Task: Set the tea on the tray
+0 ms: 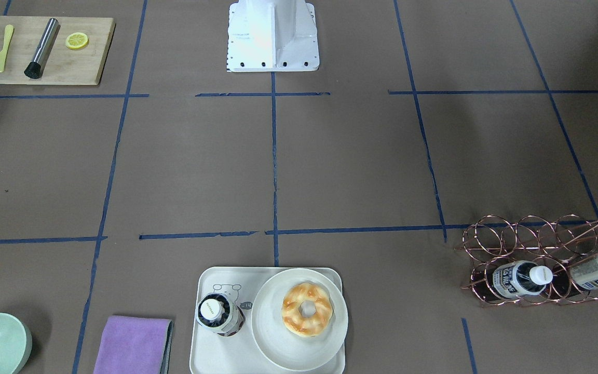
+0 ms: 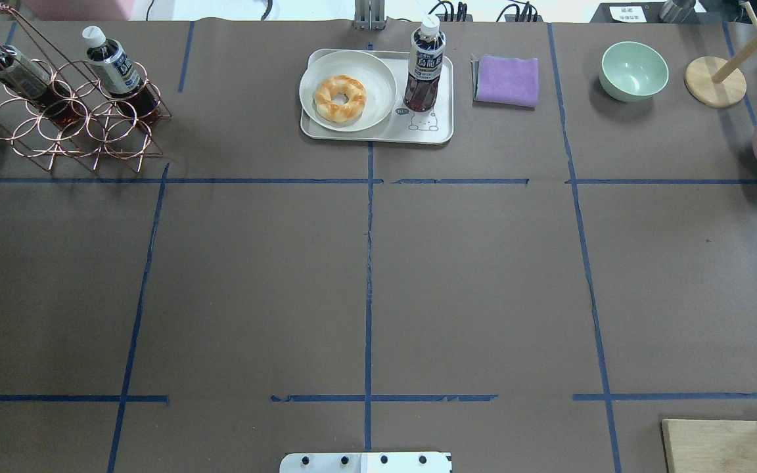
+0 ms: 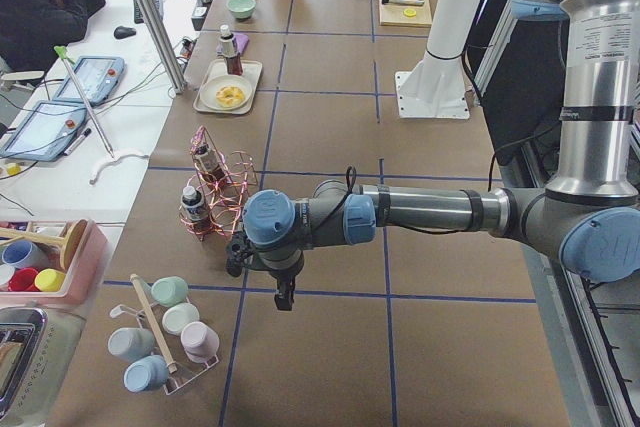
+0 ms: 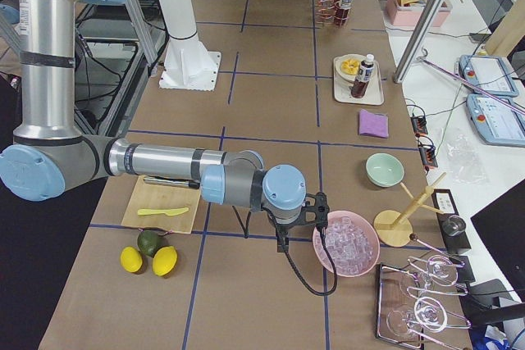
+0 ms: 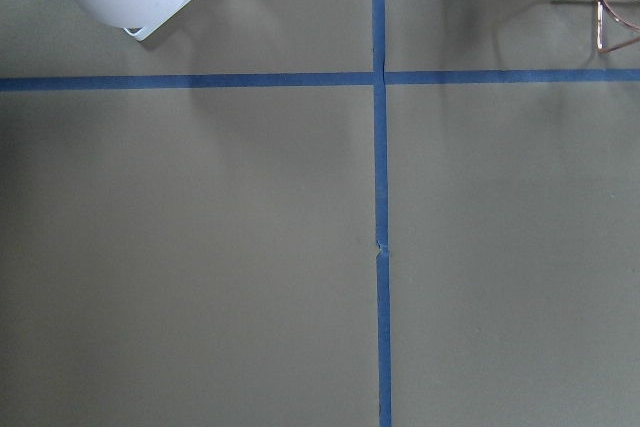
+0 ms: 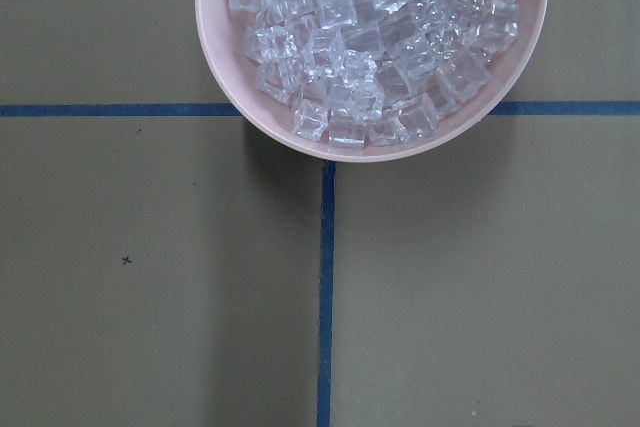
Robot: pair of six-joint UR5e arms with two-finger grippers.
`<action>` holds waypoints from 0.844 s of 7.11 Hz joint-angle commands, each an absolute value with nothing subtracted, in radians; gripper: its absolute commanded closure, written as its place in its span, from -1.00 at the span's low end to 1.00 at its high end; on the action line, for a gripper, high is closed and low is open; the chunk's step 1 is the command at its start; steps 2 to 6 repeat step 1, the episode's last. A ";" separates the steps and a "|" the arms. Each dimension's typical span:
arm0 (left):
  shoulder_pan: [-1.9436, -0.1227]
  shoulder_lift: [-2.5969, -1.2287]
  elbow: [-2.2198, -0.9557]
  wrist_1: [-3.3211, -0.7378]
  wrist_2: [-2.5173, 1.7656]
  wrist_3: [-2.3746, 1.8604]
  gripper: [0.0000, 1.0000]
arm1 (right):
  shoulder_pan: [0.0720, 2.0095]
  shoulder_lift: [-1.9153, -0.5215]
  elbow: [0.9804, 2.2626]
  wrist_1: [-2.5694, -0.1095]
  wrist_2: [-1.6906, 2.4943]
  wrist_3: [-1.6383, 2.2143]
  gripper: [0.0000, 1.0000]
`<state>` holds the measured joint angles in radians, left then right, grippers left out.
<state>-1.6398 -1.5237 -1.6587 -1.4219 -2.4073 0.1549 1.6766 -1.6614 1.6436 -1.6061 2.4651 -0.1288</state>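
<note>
Small plastic bottle of dark tea [image 2: 426, 66] upright on cream rimmed tray [image 2: 378, 135], left gripper [image 3: 285, 299] and right gripper [image 4: 283, 242] jaws open

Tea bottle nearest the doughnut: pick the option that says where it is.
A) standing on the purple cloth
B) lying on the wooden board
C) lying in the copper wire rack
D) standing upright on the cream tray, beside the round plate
D: the overhead view shows the tea bottle standing upright on the cream tray, right beside the round plate that holds the doughnut.
</note>
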 commanded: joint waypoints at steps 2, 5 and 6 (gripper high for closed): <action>-1.640 -1.525 -1.658 -1.422 -2.407 0.155 -1.00 | 1.677 -1.661 1.643 -1.606 2.465 -0.127 -1.00; -1.640 -1.525 -1.658 -1.422 -2.407 0.155 -1.00 | 1.677 -1.661 1.643 -1.606 2.465 -0.127 -1.00; -1.640 -1.525 -1.658 -1.422 -2.407 0.155 -1.00 | 1.677 -1.661 1.643 -1.606 2.465 -0.127 -1.00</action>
